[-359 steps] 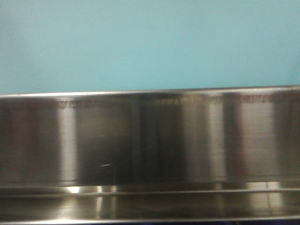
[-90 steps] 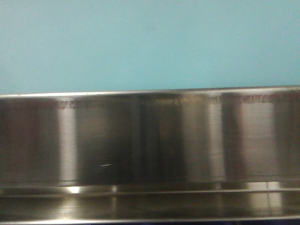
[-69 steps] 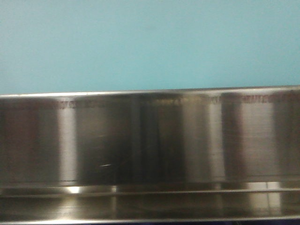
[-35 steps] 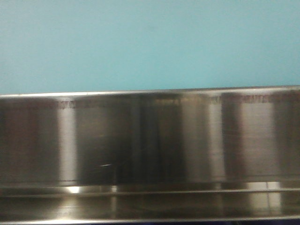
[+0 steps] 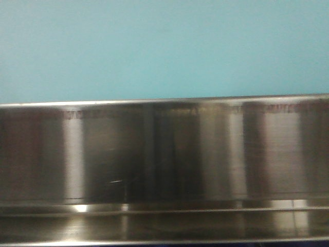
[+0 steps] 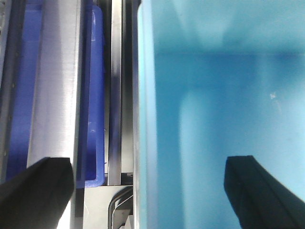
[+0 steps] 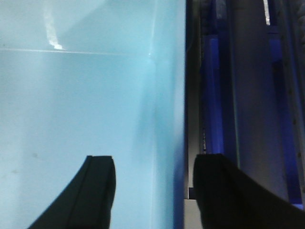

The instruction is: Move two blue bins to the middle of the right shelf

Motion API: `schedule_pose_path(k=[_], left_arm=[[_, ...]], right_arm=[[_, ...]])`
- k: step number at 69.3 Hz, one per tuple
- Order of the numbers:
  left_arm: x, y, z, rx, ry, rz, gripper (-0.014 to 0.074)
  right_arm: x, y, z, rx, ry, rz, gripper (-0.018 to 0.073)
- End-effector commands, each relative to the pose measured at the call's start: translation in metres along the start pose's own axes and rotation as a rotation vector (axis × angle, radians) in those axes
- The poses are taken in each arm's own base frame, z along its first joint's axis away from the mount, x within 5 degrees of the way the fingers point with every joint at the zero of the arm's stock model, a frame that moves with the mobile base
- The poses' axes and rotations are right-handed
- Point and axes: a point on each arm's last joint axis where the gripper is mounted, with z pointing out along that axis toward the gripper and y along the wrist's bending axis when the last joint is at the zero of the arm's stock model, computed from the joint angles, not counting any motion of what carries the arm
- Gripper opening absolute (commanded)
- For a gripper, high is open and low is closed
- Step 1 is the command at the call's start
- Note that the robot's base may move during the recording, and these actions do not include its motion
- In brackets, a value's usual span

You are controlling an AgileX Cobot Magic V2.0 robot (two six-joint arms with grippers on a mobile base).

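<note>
Nothing shifted; left claw and right claw gape astride the smooth blue bin.

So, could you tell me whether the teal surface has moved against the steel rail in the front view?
No. The teal surface meets the steel rail along the same line as before; the rail's scratch sits unchanged too.

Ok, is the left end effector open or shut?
Open: the left end effector has fingers wide apart, straddling the light blue bin wall, gaps both sides.
</note>
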Motion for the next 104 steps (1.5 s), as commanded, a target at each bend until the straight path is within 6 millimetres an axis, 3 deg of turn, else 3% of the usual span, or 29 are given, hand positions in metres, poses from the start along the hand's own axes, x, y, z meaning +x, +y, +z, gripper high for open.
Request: schedule_pose_path(k=[1,26,36,52,104], left_arm=[[0.0,0.0017,-0.0029,0.002,-0.01,-0.002,0.0536],[0.0041,0.0021,0.0029,-0.006,0.013,0.001,0.0503],[0.004,0.0023,0.0029,-0.007,0.012,0.002,0.0285],[0.0041,0.0021,0.0029,-0.006,0.013,0.001,-0.0113],[0.0044,0.0017,0.0029,-0.001,0.016,-0.001,-0.0111]], right_arm=[[0.0008,0.0011,0.0033,-0.003,0.025,0.005,0.0267],[0.0008,0.0011,0.0033,-0.003,0.025,0.005,0.0267],[0.0008,0.0011,0.0033,-0.003,0.025,0.005,0.02],[0.0008,0.0011,0.0033,-0.003,0.025,0.005,-0.0153],[0.0008,0.0011,0.0033,-0.003,0.025,0.005,-0.0162]])
